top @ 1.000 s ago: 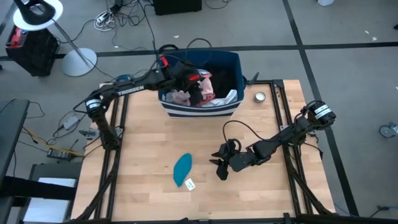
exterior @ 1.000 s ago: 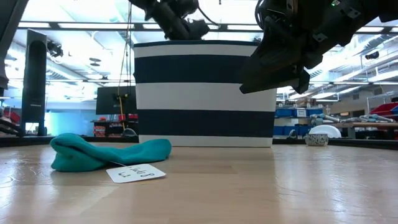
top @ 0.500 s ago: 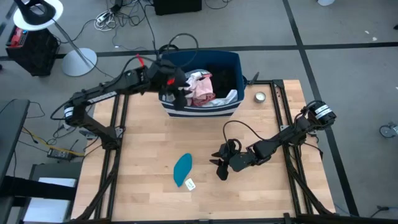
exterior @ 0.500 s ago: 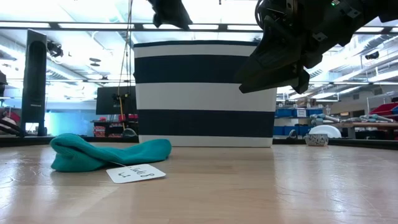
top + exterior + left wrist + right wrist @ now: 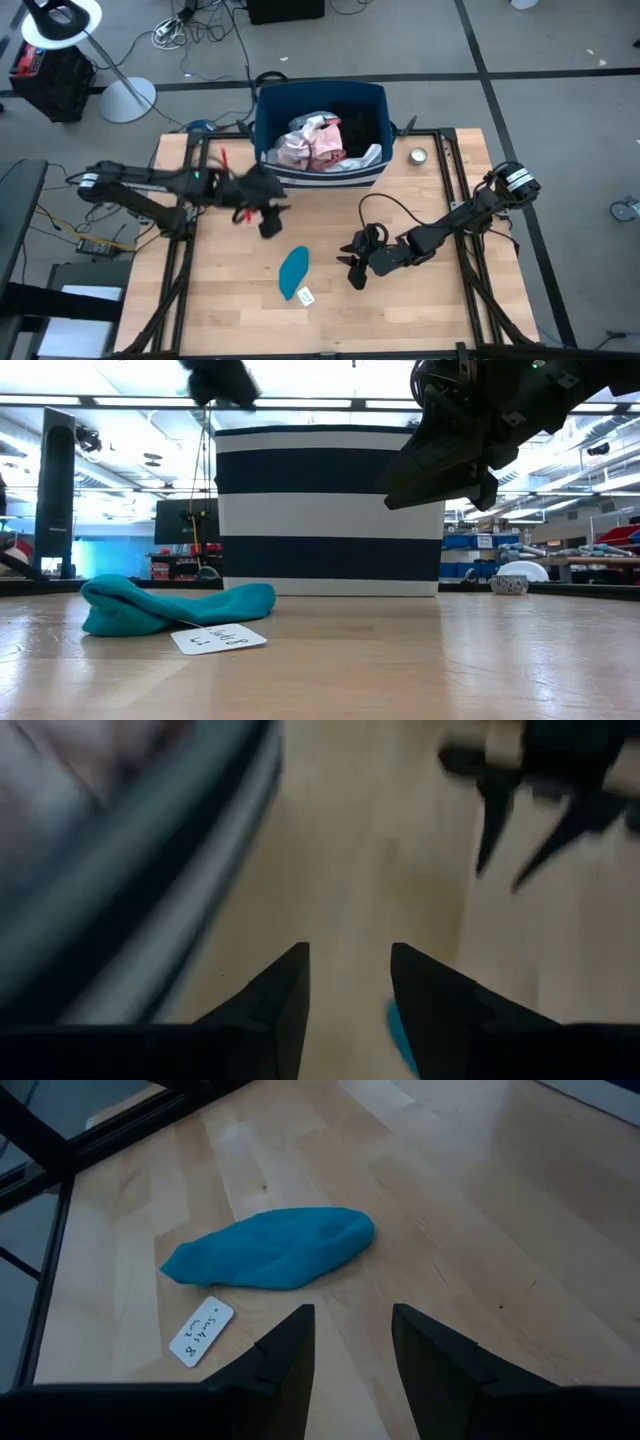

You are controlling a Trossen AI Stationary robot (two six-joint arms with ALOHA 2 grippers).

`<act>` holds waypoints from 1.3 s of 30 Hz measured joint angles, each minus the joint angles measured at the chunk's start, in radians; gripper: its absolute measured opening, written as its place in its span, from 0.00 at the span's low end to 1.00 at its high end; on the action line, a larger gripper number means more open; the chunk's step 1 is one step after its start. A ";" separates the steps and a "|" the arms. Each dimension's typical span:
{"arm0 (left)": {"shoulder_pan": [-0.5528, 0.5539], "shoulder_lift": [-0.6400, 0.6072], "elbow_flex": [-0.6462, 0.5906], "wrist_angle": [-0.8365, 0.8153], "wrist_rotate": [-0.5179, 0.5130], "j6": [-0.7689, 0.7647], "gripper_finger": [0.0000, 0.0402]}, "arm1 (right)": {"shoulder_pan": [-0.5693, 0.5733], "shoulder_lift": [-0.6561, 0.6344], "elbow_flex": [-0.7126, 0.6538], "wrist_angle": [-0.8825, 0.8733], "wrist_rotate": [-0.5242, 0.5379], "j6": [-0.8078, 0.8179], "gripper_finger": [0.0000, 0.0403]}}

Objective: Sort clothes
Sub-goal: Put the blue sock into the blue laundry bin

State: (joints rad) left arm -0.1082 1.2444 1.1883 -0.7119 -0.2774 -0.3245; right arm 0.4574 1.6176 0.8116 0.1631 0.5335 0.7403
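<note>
A teal garment (image 5: 294, 270) (image 5: 170, 607) (image 5: 270, 1248) lies flat on the wooden table with a white paper tag (image 5: 305, 296) beside it. More clothes, pink, white and black (image 5: 318, 140), are heaped in the dark blue, white-striped bin (image 5: 320, 178) at the far edge. My left gripper (image 5: 268, 222) (image 5: 348, 990) hovers open and empty above the table in front of the bin, left of the teal garment. My right gripper (image 5: 352, 268) (image 5: 352, 1342) stands open and empty to the right of the teal garment, pointing at it.
A small round metal tin (image 5: 417, 156) (image 5: 509, 584) stands right of the bin. Black frame rails (image 5: 190, 260) run along the table's left and right sides. Bare wood lies near the front edge and on the right.
My left gripper has swung out from above the bin toward the table's near and left side and now hangs over the bare wood in front of the bin, its fingers still open. My right arm has kept still.
</note>
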 joint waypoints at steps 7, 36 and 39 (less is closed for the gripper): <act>-0.194 0.028 -0.210 0.185 -0.095 -0.240 0.37 | 0.000 0.000 0.000 -0.001 0.000 0.000 0.34; -0.298 0.462 -0.416 0.697 -0.101 -0.413 0.37 | 0.000 0.000 0.000 0.020 -0.002 0.000 0.34; -0.298 0.506 -0.414 0.729 -0.128 -0.424 0.36 | 0.000 0.000 0.000 0.020 -0.002 0.000 0.34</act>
State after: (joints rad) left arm -0.4065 1.7505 0.7744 0.0167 -0.4051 -0.7487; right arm 0.4572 1.6176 0.8112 0.1828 0.5312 0.7399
